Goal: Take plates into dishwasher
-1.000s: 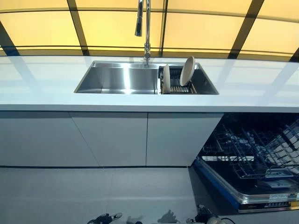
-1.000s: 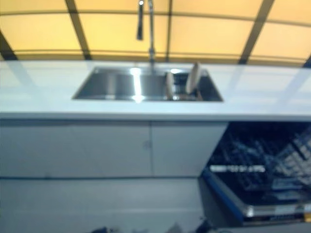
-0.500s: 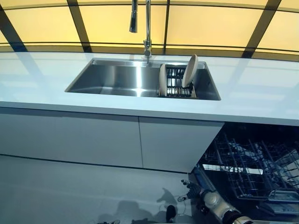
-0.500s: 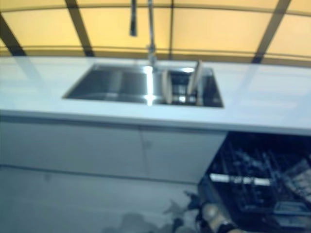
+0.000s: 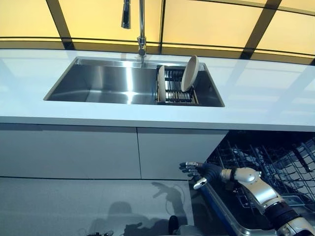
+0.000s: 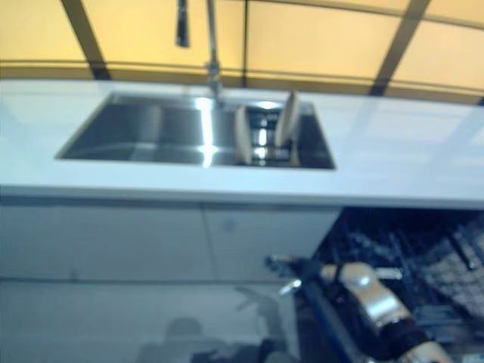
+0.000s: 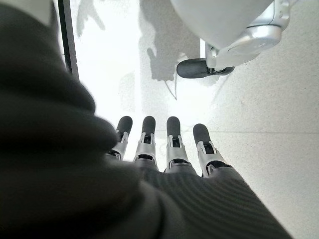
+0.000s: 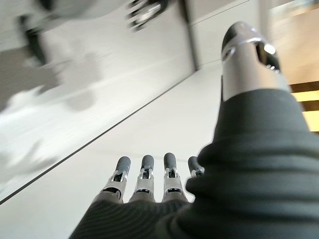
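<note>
- Two plates (image 5: 189, 73) stand on edge in the rack (image 5: 177, 91) at the right end of the sink (image 5: 103, 84); nothing holds them.
- The right hand (image 5: 201, 173) is low, before the cabinet and beside the open dishwasher (image 5: 268, 162), fingers straight and empty.
- The left hand (image 7: 159, 144) points at the floor, fingers also straight and empty.
- Risk: a reach from so low may knock the leaning plate over.

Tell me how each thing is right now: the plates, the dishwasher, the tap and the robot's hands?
Plates: two, standing on edge in the sink's rack.
Dishwasher: open, lower rack pulled out, no plates seen in it.
Tap: no water seen running.
Right hand: open, empty, raised before the cabinet.
Left hand: open, empty, low over the floor.
</note>
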### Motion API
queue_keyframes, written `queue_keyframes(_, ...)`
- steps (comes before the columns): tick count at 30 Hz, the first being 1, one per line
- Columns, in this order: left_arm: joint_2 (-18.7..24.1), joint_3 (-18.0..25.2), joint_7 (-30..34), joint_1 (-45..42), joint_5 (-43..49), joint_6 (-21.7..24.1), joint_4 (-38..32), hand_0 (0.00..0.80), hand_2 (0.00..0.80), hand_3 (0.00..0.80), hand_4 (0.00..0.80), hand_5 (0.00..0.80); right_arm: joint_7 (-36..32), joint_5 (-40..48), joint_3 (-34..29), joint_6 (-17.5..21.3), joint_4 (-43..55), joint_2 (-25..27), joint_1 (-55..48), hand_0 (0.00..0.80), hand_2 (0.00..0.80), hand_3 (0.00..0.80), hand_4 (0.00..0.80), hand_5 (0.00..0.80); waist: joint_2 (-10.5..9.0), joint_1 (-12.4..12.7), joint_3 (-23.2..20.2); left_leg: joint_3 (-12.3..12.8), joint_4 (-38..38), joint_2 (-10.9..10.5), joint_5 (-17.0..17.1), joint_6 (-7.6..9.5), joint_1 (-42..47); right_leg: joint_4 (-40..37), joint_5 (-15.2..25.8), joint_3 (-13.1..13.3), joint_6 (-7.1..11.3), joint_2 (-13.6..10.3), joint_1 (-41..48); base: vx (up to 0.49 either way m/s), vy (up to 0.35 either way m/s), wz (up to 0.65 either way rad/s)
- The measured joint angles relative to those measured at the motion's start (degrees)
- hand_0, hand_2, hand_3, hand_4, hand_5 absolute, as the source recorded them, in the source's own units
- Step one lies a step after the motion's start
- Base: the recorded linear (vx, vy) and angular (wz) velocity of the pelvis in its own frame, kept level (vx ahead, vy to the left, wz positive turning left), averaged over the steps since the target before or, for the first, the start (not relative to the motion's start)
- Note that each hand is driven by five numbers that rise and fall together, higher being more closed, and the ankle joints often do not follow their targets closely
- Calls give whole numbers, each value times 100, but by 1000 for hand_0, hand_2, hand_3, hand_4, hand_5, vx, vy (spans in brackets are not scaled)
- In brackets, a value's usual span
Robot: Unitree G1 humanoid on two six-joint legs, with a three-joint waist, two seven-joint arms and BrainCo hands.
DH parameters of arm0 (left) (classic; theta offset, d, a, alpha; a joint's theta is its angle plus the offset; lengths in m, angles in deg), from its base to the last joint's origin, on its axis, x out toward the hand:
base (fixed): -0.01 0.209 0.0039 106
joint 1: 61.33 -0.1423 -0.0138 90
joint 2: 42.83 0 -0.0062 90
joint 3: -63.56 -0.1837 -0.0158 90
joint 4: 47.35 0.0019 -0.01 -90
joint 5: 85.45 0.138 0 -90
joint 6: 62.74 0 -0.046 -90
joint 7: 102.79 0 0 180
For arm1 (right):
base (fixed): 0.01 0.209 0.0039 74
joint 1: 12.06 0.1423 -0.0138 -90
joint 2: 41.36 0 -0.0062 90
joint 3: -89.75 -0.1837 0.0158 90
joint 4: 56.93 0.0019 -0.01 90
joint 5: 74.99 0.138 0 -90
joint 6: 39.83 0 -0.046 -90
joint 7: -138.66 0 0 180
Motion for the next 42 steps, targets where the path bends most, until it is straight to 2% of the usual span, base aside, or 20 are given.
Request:
queue_keyframes(1, -7, 89, -5, -21, -3, 6, 34, 0, 0, 0, 0, 0, -42, 191, -50, -60, -3, 15, 100, 0, 0, 0, 0, 0, -20, 44, 6, 10, 188, 0, -47, -23, -46, 7, -68, -43, -58, -1, 11, 125, -160, -14)
queue_keyframes(3, 44, 302, -35, -20, -11, 69, 117, 0, 0, 0, 0, 0, -20, 565, -142, -127, 7, -31, 321, 0, 0, 0, 0, 0, -252, 267, 19, 68, 1787, -172, -323, -178, -633, 266, -305, -22, -220, -52, 24, 194, -109, -39)
queue_keyframes(4, -5, 410, -30, -56, -8, 116, 178, 0, 0, 0, 0, 0, 63, 838, -314, -138, 98, 0, 393, 0, 0, 0, 0, 0, -312, 345, 75, 94, 2961, -247, -228, -162, -1126, 82, -303, 40, -269, -66, 232, 200, 17, -37)
queue_keyframes(6, -131, 392, -2, -188, -7, 174, 165, 0, 0, 0, 0, 0, 395, 1332, -772, -125, 186, -137, 597, 0, 0, 0, 0, 0, -386, 503, 195, 117, 4041, -314, 64, -39, -1760, -167, -222, 36, -390, -141, 593, 347, 160, -42)
queue_keyframes(7, -151, 394, 0, -290, -7, 200, 172, 0, 0, 0, 0, 0, 589, 1412, -834, -101, 186, -218, 698, 0, 0, 0, 0, 0, -363, 501, 199, 197, 3747, -270, 0, -50, -1793, -281, -221, -34, -386, -139, 692, 443, 224, -38)
queue_keyframes(8, -199, 385, -7, -371, -7, 206, 206, 0, 0, 0, 0, 0, 1095, 1572, -874, 79, 171, -266, 852, 0, 0, 0, 0, 0, -314, 484, 209, 511, 2729, -269, 32, -43, -1851, -749, -261, -40, -313, -96, 918, 321, 155, -19)
queue_keyframes(9, -312, 385, -19, -340, -7, 212, 215, 0, 0, 0, 0, 0, 1333, 1646, -908, 149, 140, -181, 964, 0, 0, 0, 0, 0, -113, 489, 205, 673, 2025, -135, 181, 53, -1850, -756, -417, -34, -95, 119, 1017, 336, 137, -31)
queue_keyframes(10, -466, 381, -15, -344, -1, 243, 171, 0, 0, 0, 0, 0, 1657, 1673, -937, 227, 138, 43, 1197, 0, 0, 0, 0, 0, 352, 625, 276, 683, 1423, 250, 148, -71, -1971, 287, -551, -81, -354, 508, 775, 306, 164, -18)
queue_keyframes(11, -457, 356, -81, -259, 8, 261, 22, 0, 0, 0, 0, 0, 2145, 1760, -1141, 419, 58, 183, 1370, 0, 0, 0, 0, 0, 445, 655, 396, 543, 1218, 351, 690, -177, -2145, 801, -1306, -102, -463, 563, 873, 264, 193, -11)
queue_keyframes(12, -434, 227, -82, -262, 10, 273, 6, 0, 0, 0, 0, 0, 2493, 1913, -1154, 451, -154, 200, 1415, 0, 0, 0, 0, 0, 336, 706, 392, 478, 872, 222, 854, -52, -1949, 721, -1291, -73, -431, 495, 966, 210, 198, -13)
queue_keyframes(14, -367, 112, -128, -262, -22, 267, 17, 0, 0, 0, 0, 0, 3012, 2164, -1196, 512, -162, 359, 1682, 0, 0, 0, 0, 0, 151, 783, 300, 672, 669, 4, 1000, 149, -1803, 646, -1290, 38, -373, 336, 1041, 200, 138, -23)
queue_keyframes(15, -322, 115, -130, -234, -56, 265, 15, 0, 0, 0, 0, 0, 3269, 2163, -1350, 602, -172, 370, 1895, 0, 0, 0, 0, 0, 128, 785, 266, 708, 624, -43, 994, 170, -1731, 639, -1330, 36, -302, 293, 1092, 205, 89, -1)
queue_keyframes(17, -260, 111, -131, -139, -74, 252, -4, 0, 0, 0, 0, 0, 3681, 2155, -1537, 706, -274, 530, 2173, 0, 0, 0, 0, 0, 109, 769, 185, 802, 452, -128, 1400, 355, -1564, 671, -1455, 35, -134, 202, 1165, 160, 50, 2)
queue_keyframes(21, -2, -12, -131, 31, -73, 257, -37, 0, 0, 0, 0, 0, 4219, 2179, -1552, 665, -1303, 801, 2824, 0, 0, 0, 0, 0, -297, 790, -172, 857, 184, -493, 1410, 521, -1494, 387, -1498, 19, 116, -129, 1276, 82, 18, 7)
queue_keyframes(23, 38, -123, -115, 110, -72, 259, -26, 0, 0, 0, 0, 0, 4448, 2218, -1528, 520, -1777, 898, 3195, 0, 0, 0, 0, 0, -356, 830, -213, 842, 126, -582, 1384, 544, -1474, 109, -1417, -30, 182, -187, 1410, 73, 29, 12)
queue_keyframes(32, -84, -349, -43, 187, -72, 258, 16, 0, 0, 0, 0, 0, 5422, 2348, -853, -128, -3302, 1249, 4592, 0, 0, 0, 0, 0, -342, 1148, -169, 750, 303, -665, 1209, 518, -1587, -545, -1183, -144, 203, -206, 1738, 83, 77, 4)
queue_keyframes(37, -77, -400, -20, 393, -55, 218, 8, 0, 0, 0, 0, 0, 5743, 2381, -612, -380, -3855, 1306, 4932, 0, 0, 0, 0, 0, -453, 1268, -70, 690, 416, -744, 1074, 543, -1677, -561, -1200, -181, 228, -247, 1752, 147, 119, 8)
queue_keyframes(40, -85, -669, 58, 437, 1, 234, -25, 0, 0, 0, 0, 0, 5883, 2298, -598, -535, -4225, 1412, 4947, 0, 0, 0, 0, 0, -194, 1176, 112, 546, 83, -598, 1018, 598, -1394, 946, -1278, -176, 334, -213, 1173, 223, 126, 25)
queue_keyframes(41, -73, -745, 73, 388, 5, 227, -35, 0, 0, 0, 0, 0, 5885, 2238, -562, -591, -4296, 1423, 4975, 0, 0, 0, 0, 0, -111, 1080, 170, 526, 0, -559, 1174, 707, -1265, 1513, -1325, -171, 363, -246, 977, 220, 10, 17)
queue_keyframes(42, -30, -782, 83, 341, 10, 208, -24, 0, 0, 0, 0, 0, 5882, 2151, -449, -622, -4319, 1425, 4985, 0, 0, 0, 0, 0, -140, 1037, 202, 512, -87, -615, 1172, 759, -1127, 1844, -1497, -162, 391, -376, 801, 210, -82, 11)
